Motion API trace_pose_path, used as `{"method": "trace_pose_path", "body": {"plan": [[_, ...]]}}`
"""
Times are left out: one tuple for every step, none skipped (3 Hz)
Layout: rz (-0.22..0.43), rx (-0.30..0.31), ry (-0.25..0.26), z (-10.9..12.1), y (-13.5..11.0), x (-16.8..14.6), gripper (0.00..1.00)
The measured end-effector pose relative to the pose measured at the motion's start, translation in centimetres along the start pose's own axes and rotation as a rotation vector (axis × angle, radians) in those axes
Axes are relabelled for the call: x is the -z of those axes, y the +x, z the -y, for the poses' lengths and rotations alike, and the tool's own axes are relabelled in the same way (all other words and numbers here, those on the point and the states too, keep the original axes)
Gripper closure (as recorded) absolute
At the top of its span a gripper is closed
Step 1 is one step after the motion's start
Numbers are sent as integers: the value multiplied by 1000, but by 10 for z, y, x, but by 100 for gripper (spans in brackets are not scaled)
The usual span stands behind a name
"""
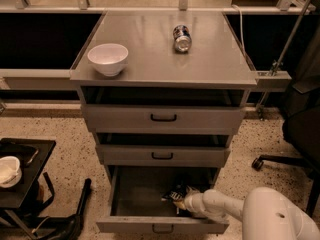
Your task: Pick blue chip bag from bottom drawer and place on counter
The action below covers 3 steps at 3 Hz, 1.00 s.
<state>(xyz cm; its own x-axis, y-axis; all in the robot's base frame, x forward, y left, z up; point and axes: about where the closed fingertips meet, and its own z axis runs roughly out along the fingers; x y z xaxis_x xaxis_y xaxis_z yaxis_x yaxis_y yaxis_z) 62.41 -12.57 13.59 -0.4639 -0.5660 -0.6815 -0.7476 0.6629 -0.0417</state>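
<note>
The bottom drawer [135,225] of the grey cabinet is pulled open. Inside it, toward the right, lies the dark-blue chip bag [173,192], crumpled and partly covered. My white arm reaches in from the lower right, and my gripper [181,200] is down in the drawer right at the bag, against its right side. The bag rests low in the drawer. The counter [150,64] is the flat grey top of the cabinet, well above the gripper.
A white bowl [107,58] stands on the counter's left and a blue-and-silver can [182,38] lies at its back middle. The two upper drawers [163,118] are slightly open. A black side table [30,176] with a white bowl is at left; an office chair [300,134] at right.
</note>
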Motion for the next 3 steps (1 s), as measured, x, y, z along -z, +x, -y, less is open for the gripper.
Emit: {"method": "trace_pose_path", "body": {"plan": [[13,21,19,-5,-9,17,100],[75,112,130,10,-51,72,100],[158,187,333,38,-106,167,100]]}}
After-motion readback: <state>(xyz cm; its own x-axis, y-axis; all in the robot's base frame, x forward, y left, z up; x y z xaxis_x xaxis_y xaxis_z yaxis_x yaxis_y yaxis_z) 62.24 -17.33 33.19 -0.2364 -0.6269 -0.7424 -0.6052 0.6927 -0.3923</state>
